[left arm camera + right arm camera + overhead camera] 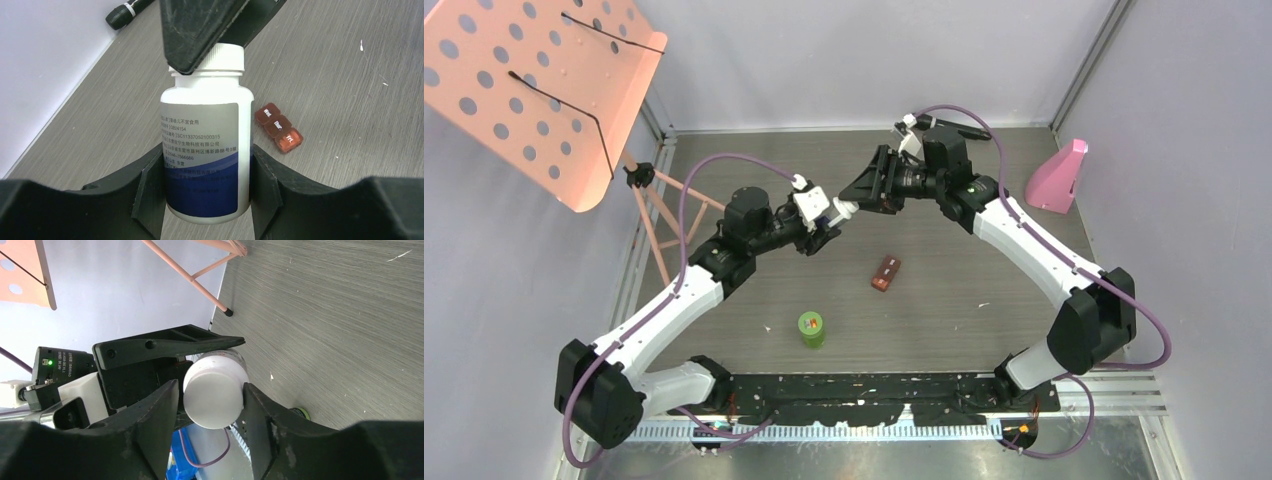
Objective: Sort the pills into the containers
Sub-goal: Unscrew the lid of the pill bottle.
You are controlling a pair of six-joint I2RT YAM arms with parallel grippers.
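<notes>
Nearest the arms is the green-lidded bottle (811, 328). It's standing upright on the bench (964, 310), a bit left of centre, with nothing touching it. A little farther back and to the right is the small brown case (279, 127), lying flat on its own. The lids I can read in the left wrist view say Wed., Thur. and Fri., and they look closed.

Past that, around the middle of the bench, the two arms meet over the white bottle (200, 130). The left fingers (150, 195) are pinching it around the lower body, one on each side of the blue band of the label, about half spread. The bottle is tipped over so its cap points at the right arm. Its white cap (215, 397) sits between the right fingers (160, 415), one on either side. As far as I can see both are touching it, so I'd call that a pinch on the cap, though I can't tell how firm it is. From the left wrist camera, one right finger covers the left part of the cap.

Farther back, a pink wedge-shaped thing (1057, 177) stands near the right wall, well apart from everything else. A black pen-like stick (130, 11) lies along the far edge of the bench. Off to the far left there's an orange perforated stand (534, 90) on thin pink legs.
</notes>
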